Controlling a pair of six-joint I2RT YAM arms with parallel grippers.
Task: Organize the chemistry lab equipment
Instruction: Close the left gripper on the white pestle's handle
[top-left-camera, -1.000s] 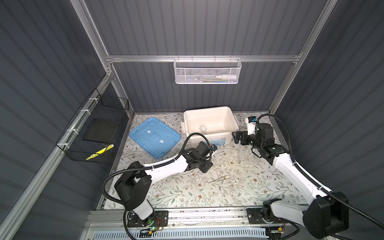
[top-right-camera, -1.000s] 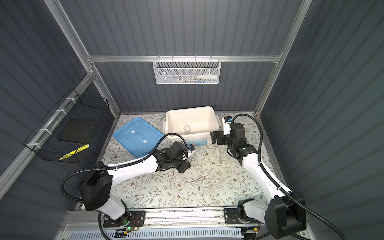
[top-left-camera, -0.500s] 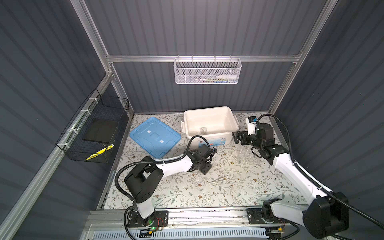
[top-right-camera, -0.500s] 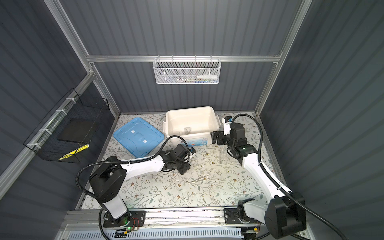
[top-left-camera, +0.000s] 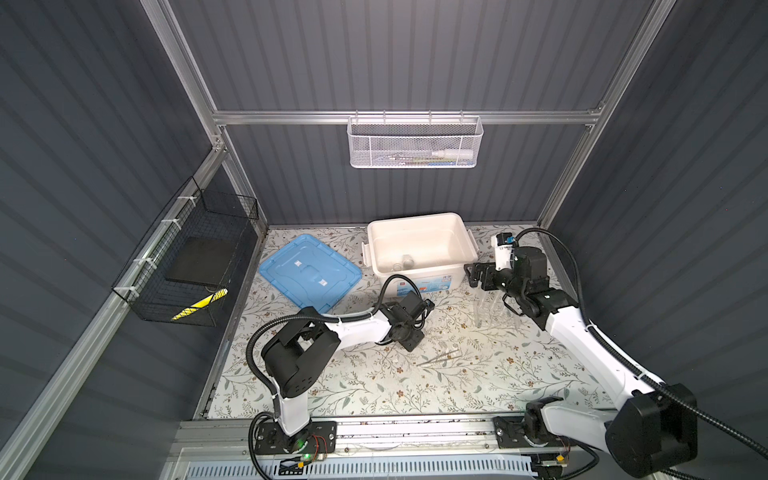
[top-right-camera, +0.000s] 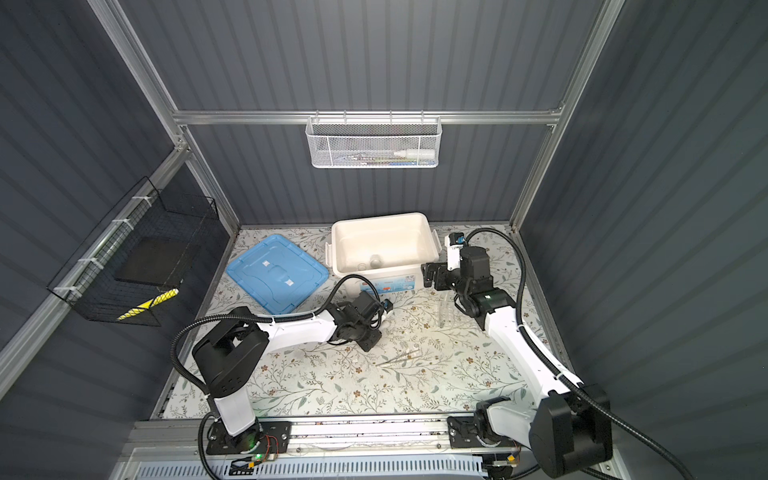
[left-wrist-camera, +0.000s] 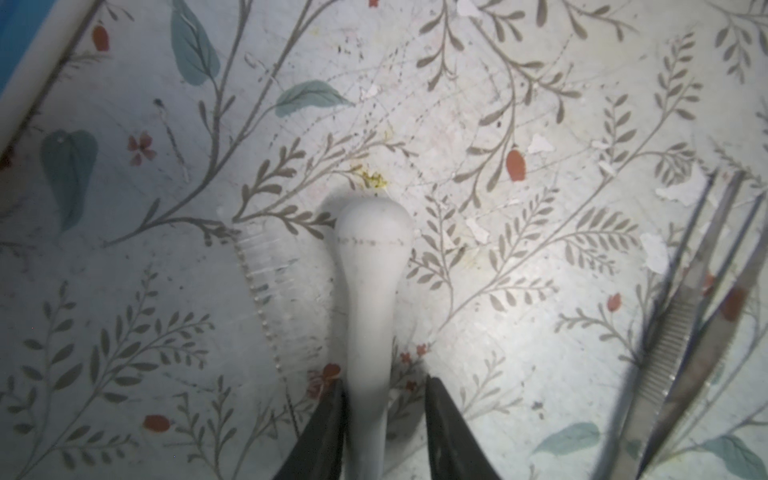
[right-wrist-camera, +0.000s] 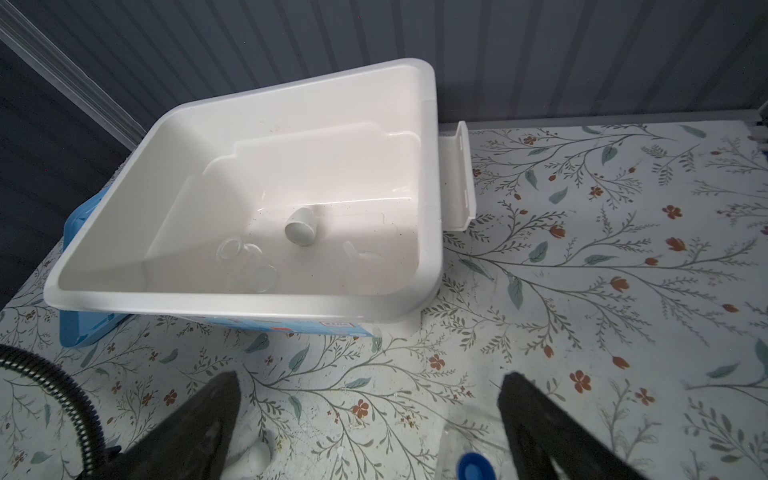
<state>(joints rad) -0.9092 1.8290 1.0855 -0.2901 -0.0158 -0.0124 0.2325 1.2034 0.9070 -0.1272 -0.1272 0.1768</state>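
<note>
Nearest the front rail, on the floral-printed table cover (top-left-camera: 365, 386), lie the thin metal tweezers (top-left-camera: 439, 356), flat, with a finely ribbed grip. Near them lies the white pestle (left-wrist-camera: 374, 291), smooth and matte, with a rounded bulb head. The left gripper (left-wrist-camera: 384, 386) has its black fingers narrowly around the slim handle: one finger touches it and the other leaves a small gap, so the pestle is not clamped. Further back on the right stands the clear tube rack (top-left-camera: 490, 309), and a blue-capped test tube (right-wrist-camera: 473, 467) is at it. The right gripper (right-wrist-camera: 365, 415) hovers near the rack, spread wide and empty. Behind is the cream plastic box (right-wrist-camera: 249, 299). Inside it are the small white mortar (right-wrist-camera: 300, 227), lying on its side, and the small clear glass bottle (right-wrist-camera: 245, 259). The blue lid (top-left-camera: 309, 272) lies flat beside the box.
</note>
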